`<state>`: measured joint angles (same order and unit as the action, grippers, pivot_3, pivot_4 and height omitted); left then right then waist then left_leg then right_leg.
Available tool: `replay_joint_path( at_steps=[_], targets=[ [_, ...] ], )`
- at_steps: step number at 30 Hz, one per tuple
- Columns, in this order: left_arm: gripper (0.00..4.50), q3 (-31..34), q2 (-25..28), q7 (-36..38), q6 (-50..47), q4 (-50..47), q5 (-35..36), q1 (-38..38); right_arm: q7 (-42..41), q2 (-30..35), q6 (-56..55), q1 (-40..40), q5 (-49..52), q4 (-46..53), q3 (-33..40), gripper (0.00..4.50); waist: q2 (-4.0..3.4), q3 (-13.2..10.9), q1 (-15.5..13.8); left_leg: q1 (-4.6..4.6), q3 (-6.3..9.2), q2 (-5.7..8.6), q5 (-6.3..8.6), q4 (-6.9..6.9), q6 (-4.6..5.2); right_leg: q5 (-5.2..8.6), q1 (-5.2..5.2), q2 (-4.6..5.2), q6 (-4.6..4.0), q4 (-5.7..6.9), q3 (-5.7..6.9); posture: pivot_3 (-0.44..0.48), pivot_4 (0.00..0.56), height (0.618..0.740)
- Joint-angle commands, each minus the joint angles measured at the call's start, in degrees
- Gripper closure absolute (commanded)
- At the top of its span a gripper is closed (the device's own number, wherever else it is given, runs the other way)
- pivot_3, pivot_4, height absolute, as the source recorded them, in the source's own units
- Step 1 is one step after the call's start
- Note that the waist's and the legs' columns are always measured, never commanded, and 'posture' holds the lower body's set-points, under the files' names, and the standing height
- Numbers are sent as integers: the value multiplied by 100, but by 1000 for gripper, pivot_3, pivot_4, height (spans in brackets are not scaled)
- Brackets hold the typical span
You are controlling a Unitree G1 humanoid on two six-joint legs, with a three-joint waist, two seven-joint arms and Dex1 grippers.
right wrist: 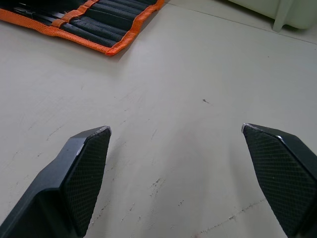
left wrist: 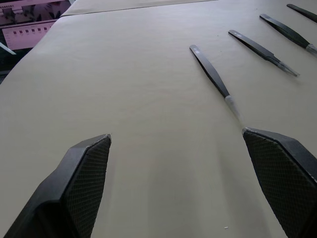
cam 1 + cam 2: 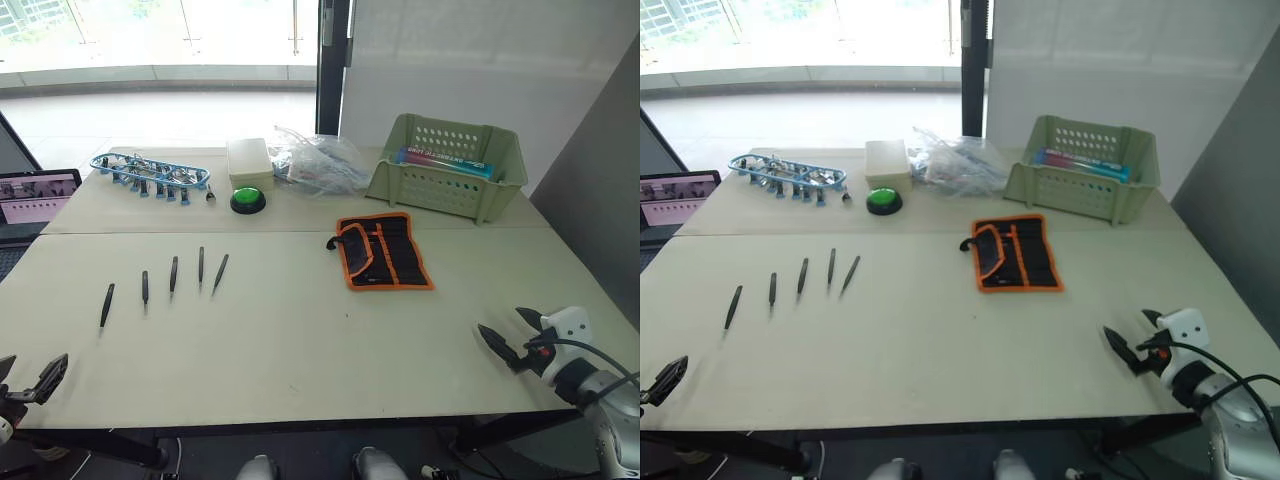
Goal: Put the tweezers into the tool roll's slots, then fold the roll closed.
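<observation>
Five black tweezers [image 3: 173,274] in a loose row; tool roll [image 3: 384,251] unrolled flat, well apart.

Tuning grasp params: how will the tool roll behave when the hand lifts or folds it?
The roll looks like thin fabric lying flat and open, so it is probably floppy and would sag from a one-edge grip. It is likely light and may slide on the smooth table when pushed. Flat as it lies, it should not roll or tip.

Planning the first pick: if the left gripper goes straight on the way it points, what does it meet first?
Probably the nearest of the tweezers, just ahead of the open left gripper on the table; depth is unclear.
</observation>
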<state>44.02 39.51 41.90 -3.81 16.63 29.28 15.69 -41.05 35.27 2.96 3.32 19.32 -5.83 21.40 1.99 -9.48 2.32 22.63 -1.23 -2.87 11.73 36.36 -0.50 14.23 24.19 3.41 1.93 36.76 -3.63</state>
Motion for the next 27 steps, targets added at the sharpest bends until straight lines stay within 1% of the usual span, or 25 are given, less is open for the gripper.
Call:
replay_joint_path(
  at_steps=[1, 5, 8, 10, 13, 17, 20, 22, 23, 25, 27],
  targets=[
    [0, 169, 47, 111, 74, -303, 128, 80, 95, 18, -20, 44, 82, 341, 151, 20, 0, 0, 0, 0, 0, 0, 0, 0, 0, 0, 0, 0, 0, 0, 0, 0, 150, 738],
    [0, 22, -270, 523, -6, -1140, 511, 379, 486, -274, 582, 162, 249, 1284, -76, 20, 2, 1, 7, 1, -1, -2, 0, 0, 0, 0, 1, 1, 0, 0, -2, 0, 150, 738],
    [0, -136, -384, 791, -99, -1622, 590, 669, 849, -582, 1073, 175, 311, 1850, -303, 20, 6, 2, 18, 0, -2, -5, 0, 0, -1, 1, 2, 0, -6, 1, -3, 0, 150, 738],
    [0, -272, -401, 919, -101, -1877, 562, 805, 1084, -788, 1301, 131, 249, 2100, -543, 20, 6, 3, 17, -4, -3, -6, 1, 0, -1, 14, 1, 0, -34, 1, -5, 0, 150, 738],
    [0, -567, -380, 1155, -149, -2373, 554, 969, 1472, -1137, 1553, -99, 210, 2282, -819, 20, 7, 3, 15, -5, -7, -5, 0, 0, -1, 14, 2, 0, -35, 1, -10, 0, 150, 738],
    [0, -957, -367, 1328, -193, -2958, 592, 967, 1869, -1465, 2060, -588, 147, 2386, -1282, 20, 8, 2, 13, -4, -14, -4, 0, 2, -1, 11, 5, 0, -36, 0, -18, 0, 150, 738],
    [0, -1152, -349, 1408, -179, -3122, 526, 891, 2215, -1719, 2391, -1012, 80, 2255, -1482, 20, 8, 2, 14, -4, -14, -4, 0, 2, 0, 9, 5, -2, -38, 1, -18, 0, 150, 738],
    [0, -1265, -348, 1470, -4, -3129, 382, 805, 2576, -2115, 2595, -1369, 150, 2135, -1540, 20, 8, 2, 16, -1, -14, -5, 0, 2, 0, 8, 9, -6, -38, 1, -18, 0, 150, 738],
    [0, -1363, -372, 1456, 186, -3137, 196, 754, 2760, -2337, 2687, -1561, 184, 2037, -1552, 20, 8, 2, 20, -1, -13, -7, 0, 2, 0, 8, 9, -9, -38, 2, -18, 0, 150, 738],
    [0, -1542, -390, 1492, 374, -3149, 17, 687, 3017, -2622, 2821, -1828, 144, 1891, -1592, 20, 8, 2, 30, 1, -13, -7, 0, 1, 1, 1, 11, -11, -28, 2, -20, 0, 150, 738],
    [0, -1698, -296, 1583, 113, -3263, 174, 664, 3308, -2945, 2944, -2059, 152, 1761, -1588, 20, 8, 2, 31, 4, -13, -6, 0, 2, 1, -28, 11, -11, -28, 2, -20, 0, 150, 738]
  ],
)
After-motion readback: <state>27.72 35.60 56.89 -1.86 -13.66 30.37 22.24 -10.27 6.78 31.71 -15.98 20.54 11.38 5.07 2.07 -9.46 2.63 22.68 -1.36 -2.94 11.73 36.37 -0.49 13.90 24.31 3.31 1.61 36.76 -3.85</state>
